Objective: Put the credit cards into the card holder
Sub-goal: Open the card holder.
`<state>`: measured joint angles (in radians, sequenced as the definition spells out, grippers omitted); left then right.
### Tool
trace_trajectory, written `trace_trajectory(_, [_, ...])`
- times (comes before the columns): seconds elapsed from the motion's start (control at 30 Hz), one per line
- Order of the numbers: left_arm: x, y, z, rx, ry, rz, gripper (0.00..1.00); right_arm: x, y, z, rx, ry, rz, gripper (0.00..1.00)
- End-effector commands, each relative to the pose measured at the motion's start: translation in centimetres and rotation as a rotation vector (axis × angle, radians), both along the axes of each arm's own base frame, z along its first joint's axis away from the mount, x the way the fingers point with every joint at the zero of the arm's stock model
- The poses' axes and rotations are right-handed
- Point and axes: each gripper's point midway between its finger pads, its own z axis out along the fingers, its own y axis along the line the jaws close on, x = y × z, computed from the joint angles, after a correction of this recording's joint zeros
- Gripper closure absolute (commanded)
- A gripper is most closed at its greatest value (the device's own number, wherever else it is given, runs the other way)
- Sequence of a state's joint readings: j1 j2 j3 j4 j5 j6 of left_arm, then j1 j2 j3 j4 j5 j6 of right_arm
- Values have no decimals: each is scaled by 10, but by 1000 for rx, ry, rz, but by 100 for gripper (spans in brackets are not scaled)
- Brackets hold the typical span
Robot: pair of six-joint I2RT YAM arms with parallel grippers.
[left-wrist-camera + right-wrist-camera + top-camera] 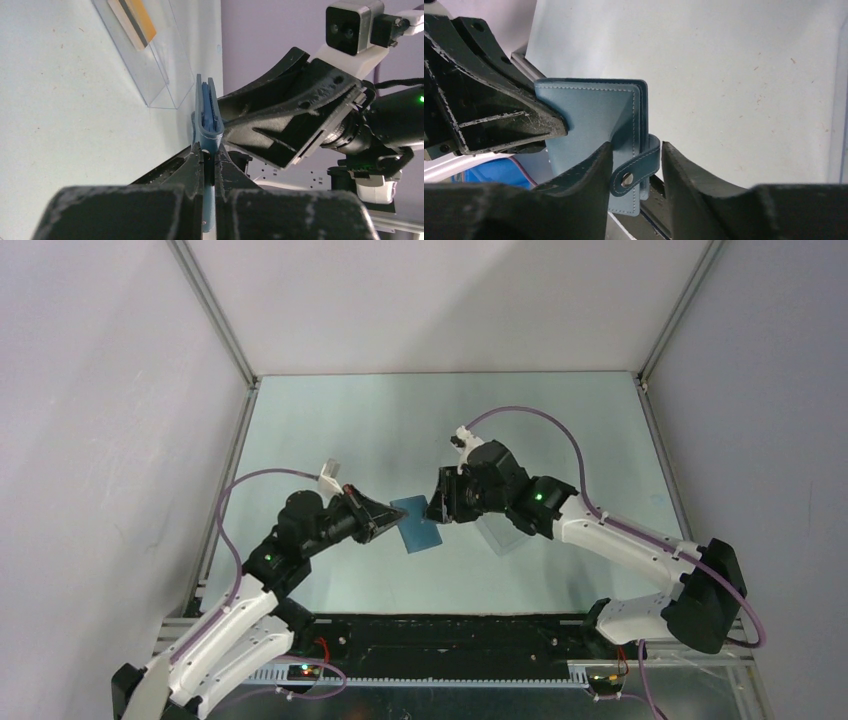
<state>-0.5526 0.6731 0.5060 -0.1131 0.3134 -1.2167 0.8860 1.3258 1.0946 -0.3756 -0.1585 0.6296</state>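
The blue card holder (pixel 417 523) hangs in the air between my two arms, folded closed. My left gripper (pixel 209 156) is shut on one edge of the card holder (pixel 209 112), which I see edge-on. My right gripper (pixel 636 157) is open, its fingers on either side of the clasp tab (pixel 636 167) at the holder's (pixel 589 112) free edge; contact is unclear. An orange-gold credit card (pixel 132 22) with a black stripe lies in the clear plastic box (pixel 150 60) on the table.
The clear plastic box (pixel 500 533) rests on the pale table under my right arm. Metal frame rails run along the table's left (pixel 225 480) and right (pixel 665 460) edges. A black base strip (pixel 440 640) lies along the near edge.
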Motion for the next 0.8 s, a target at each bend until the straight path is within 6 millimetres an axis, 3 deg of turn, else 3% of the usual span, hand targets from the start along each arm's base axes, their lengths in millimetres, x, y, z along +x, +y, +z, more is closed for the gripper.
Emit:
trace_trajectory(0.0, [-6, -4, 22, -68, -56, -27, 100, 17, 2, 25, 51, -51, -25, 60])
trace_trajectory(0.17, [-6, -3, 21, -69, -58, -22, 100, 12, -5, 16, 5, -46, -10, 73])
trace_trajectory(0.33, [-5, -2, 21, -66, -63, -16, 100, 7, -9, 15, -17, -47, 2, 100])
trace_trajectory(0.5, [-4, 0, 17, -55, -70, -5, 98, 6, -18, 27, 6, -59, -2, 100])
trace_trajectory(0.57, [-4, 1, 16, -45, -82, -5, 79, 6, -21, 37, 39, -62, 12, 100])
trace_trajectory(0.6, [-5, 1, 15, -29, -109, -12, 58, 5, -22, 42, 61, -61, 27, 100])
trace_trajectory(0.63, [-5, 2, 15, -17, -128, -17, 46, 3, -23, 49, 82, -76, 44, 100])
trace_trajectory(0.67, [-6, 4, 14, 14, -170, -25, 27, 0, -23, 56, 111, -78, 76, 100])
trace_trajectory(0.77, [-3, 15, 11, 122, -252, -7, 11, -12, -24, 73, 161, -126, 171, 100])
